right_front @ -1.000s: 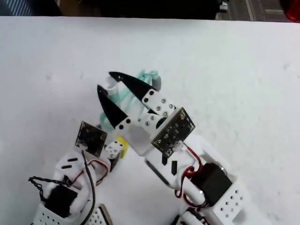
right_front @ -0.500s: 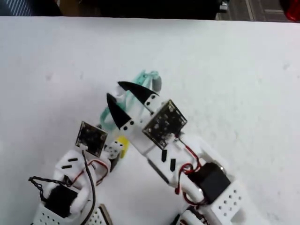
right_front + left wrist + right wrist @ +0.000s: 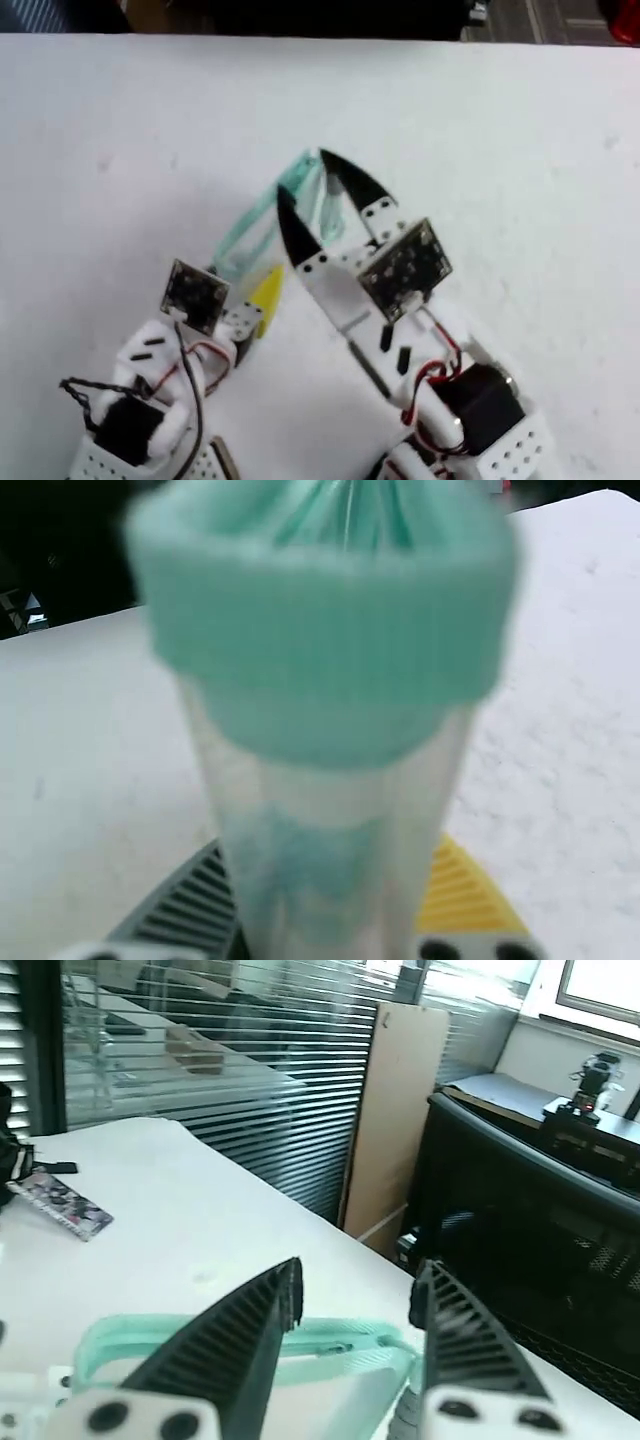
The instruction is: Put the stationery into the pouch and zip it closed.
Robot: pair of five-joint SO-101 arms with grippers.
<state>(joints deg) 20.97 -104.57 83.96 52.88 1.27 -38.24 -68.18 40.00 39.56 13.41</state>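
A clear pouch point(image 3: 262, 222) with mint-green edging slants from the left gripper point(image 3: 252, 288) up toward the table's middle. In the left wrist view the pouch point(image 3: 330, 680) stands between a grey finger point(image 3: 185, 915) and a yellow finger point(image 3: 462, 900), with my left gripper point(image 3: 330, 925) shut on its lower end. A blurred bluish shape shows inside it. My right gripper point(image 3: 304, 174) is open, its black fingers point(image 3: 297, 232) either side of the pouch's far end. In the right wrist view the right gripper point(image 3: 360, 1270) hovers above the green rim point(image 3: 340, 1345).
The white table point(image 3: 480, 130) stretches wide on all sides of the arms. A small printed card point(image 3: 62, 1205) lies on the table far off in the right wrist view. A dark edge and room clutter run behind the table's far side.
The right gripper swung to the right and now straddles the pouch's far end. The pouch went from bunched under that gripper to stretched out straight. The left arm has barely moved.
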